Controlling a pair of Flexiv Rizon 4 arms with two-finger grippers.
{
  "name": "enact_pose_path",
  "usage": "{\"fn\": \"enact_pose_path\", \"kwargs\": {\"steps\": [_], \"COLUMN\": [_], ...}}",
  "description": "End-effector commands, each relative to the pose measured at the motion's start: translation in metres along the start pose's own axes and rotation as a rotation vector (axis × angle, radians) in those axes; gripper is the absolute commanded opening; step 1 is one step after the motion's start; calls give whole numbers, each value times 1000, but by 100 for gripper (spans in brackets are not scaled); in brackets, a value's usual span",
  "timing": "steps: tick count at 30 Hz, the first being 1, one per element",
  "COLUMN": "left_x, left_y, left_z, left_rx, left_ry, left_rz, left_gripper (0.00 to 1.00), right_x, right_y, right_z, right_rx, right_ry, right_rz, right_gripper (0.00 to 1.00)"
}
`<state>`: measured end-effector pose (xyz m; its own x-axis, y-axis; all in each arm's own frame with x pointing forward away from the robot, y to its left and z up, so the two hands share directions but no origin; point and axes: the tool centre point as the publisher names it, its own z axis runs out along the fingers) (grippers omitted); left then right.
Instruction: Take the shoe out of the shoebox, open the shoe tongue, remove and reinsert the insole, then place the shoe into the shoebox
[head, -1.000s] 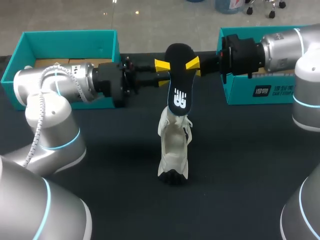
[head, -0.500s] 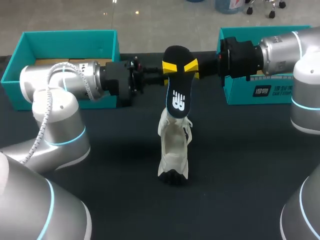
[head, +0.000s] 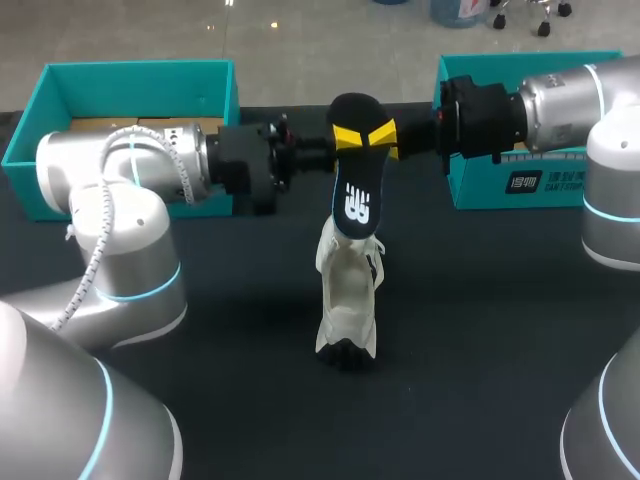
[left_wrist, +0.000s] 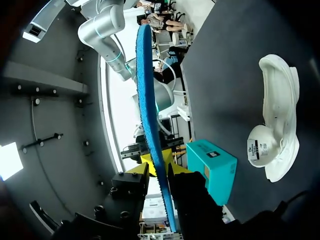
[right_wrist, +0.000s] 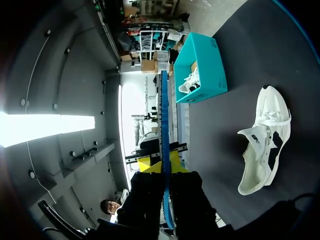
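The left arm (head: 120, 165) and right arm (head: 565, 95) are smooth silver-grey cylinders with rounded joints, each joint ringed by a thin glowing light-blue band. A white braided cable (head: 95, 255) runs over the left arm's housings. Each wrist is a black block, and its fingers (head: 347, 136) are tipped bright yellow.

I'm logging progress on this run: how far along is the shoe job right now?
Done: the shoe lies out on the table, its tongue looks pulled open, insole out. In hand: the left end effector and right end effector both clamp the insole upright above the shoe. Left: reinserting the insole, then placing the shoe into a shoebox.
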<state>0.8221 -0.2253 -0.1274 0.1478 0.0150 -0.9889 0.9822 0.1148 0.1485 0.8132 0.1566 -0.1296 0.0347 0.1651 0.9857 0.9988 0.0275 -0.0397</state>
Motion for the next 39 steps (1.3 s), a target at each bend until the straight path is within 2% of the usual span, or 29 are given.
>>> {"fn": "enact_pose_path", "kwargs": {"steps": [1, 5, 7, 8, 13, 14, 15, 16, 17, 18, 34, 39], "left_x": [1, 3, 4, 5, 7, 7, 8, 8, 8, 8, 11, 11], "left_y": [-4, -4, -5, -5, -4, -4, -5, -5, -5, -6, -8, -8], "left_z": [1, 1, 1, 2, 3, 3, 3, 3, 2, 2, -4, -4], "left_rx": [-15, -22, -22, -24, -27, -25, -22, -21, -21, -19, -12, -13], "left_ry": [5, 8, 10, 11, 15, 12, 11, 6, 5, 1, -11, -11], "left_rz": [1, -2, -4, -4, -12, -20, -31, -39, -43, -53, -106, -107], "left_gripper": [23, 12, 2, 0, 0, 0, 0, 0, 0, 0, 0, 0], "right_x": [0, 0, 1, 1, 2, 1, 1, 0, -1, -1, -13, -13], "right_y": [0, 0, -1, -1, -2, -2, -2, -2, -2, -2, -4, -4], "right_z": [0, 0, 0, 0, -2, -3, -4, -5, -6, -7, -48, -48], "right_rx": [1, 1, 2, 3, -3, -6, -13, -16, -23, -29, -118, -118], "right_ry": [-4, -5, -4, -4, 2, 4, 4, 5, 8, 9, -66, -66], "right_rz": [1, 1, 0, 0, -2, -1, 2, 3, 6, 8, 24, 24], "right_gripper": [0, 0, 0, 0, 0, 11, 39, 60, 91, 100, 100, 100]}}
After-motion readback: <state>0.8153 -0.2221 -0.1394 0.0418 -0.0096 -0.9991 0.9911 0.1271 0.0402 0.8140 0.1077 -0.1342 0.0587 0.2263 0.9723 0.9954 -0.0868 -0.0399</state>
